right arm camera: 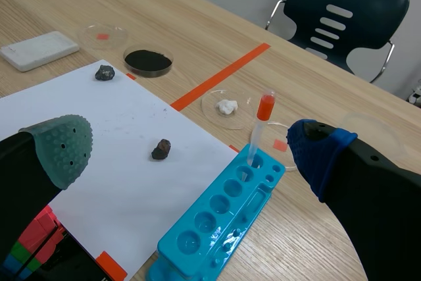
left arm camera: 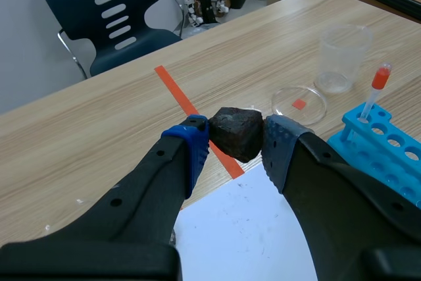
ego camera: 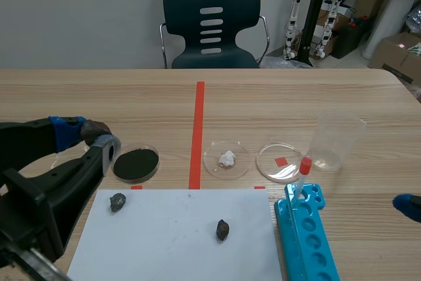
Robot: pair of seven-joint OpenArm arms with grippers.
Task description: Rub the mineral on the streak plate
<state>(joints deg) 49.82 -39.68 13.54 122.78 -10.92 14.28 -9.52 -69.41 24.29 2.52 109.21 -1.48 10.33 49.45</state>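
Left arm: comes in low beside the white sheet (ego camera: 177,238); the left gripper (left arm camera: 237,141) hangs above the table just past the sheet's far left corner.
Left grip: blue pads (left arm camera: 196,141) pinch a dark, angular mineral (left arm camera: 235,133) from both sides.
Right arm: only a blue tip shows in the scene view, well off the sheet's right edge; the right gripper (right arm camera: 194,151) has its fingers spread wide with nothing between them.
Streak plate: white slab (right arm camera: 39,49) flat on the table off the sheet's left edge; the left arm hides it in the scene view.
On the sheet: two small dark stones (ego camera: 118,201) (ego camera: 222,229), well apart.
Beyond the sheet's far edge: dish of black powder (ego camera: 135,164), dish with a white lump (ego camera: 227,159).
Right of the sheet: blue rack (ego camera: 309,245), cut off, holding a red-capped tube (ego camera: 304,174).
Hard to make out: a red-and-green patch (right arm camera: 29,245) by the right gripper's finger, cut off.
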